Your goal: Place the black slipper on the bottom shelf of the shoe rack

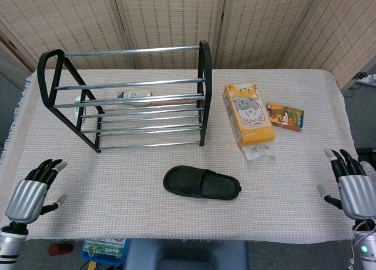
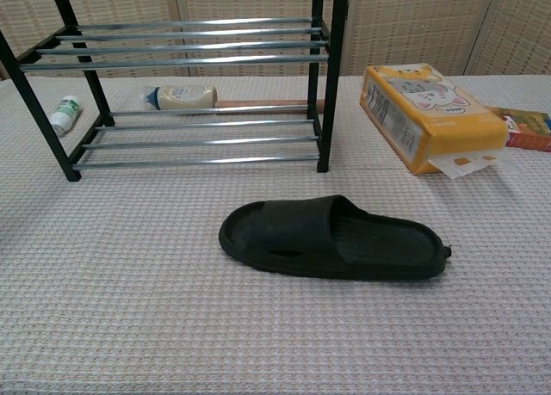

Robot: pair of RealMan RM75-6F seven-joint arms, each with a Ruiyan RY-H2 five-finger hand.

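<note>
Black rubber, lying flat and sole-down: from the head view your black slipper point(image 1: 201, 183) sits near the table's front edge, just in front of the shoe rack point(image 1: 126, 99) and a little to its right. Its long axis runs left to right, almost parallel to the rack's rails, with the strap end to your left. Your left hand point(image 1: 32, 193) and right hand point(image 1: 354, 187) both hover at the front corners, well apart from the slipper, fingers spread and holding nothing. The slipper lies roughly between them, so neither hand looks clearly nearer; I would judge the right hand has the freer line along the heel end. An orange tissue pack point(image 1: 248, 114) and a small colourful box point(image 1: 285, 116) lie off to the right of the rack.

From the chest view neither hand shows. The slipper point(image 2: 331, 237) rests on the woven tablecloth point(image 2: 129, 309), open cloth all round it. The rack's bottom shelf point(image 2: 202, 141) is bare rails; a cream bottle point(image 2: 182, 96) and a small white bottle point(image 2: 64, 114) lie on the cloth behind it. You will likely need to keep the slipper crosswise so it spans the rails. Folding screens stand behind.
</note>
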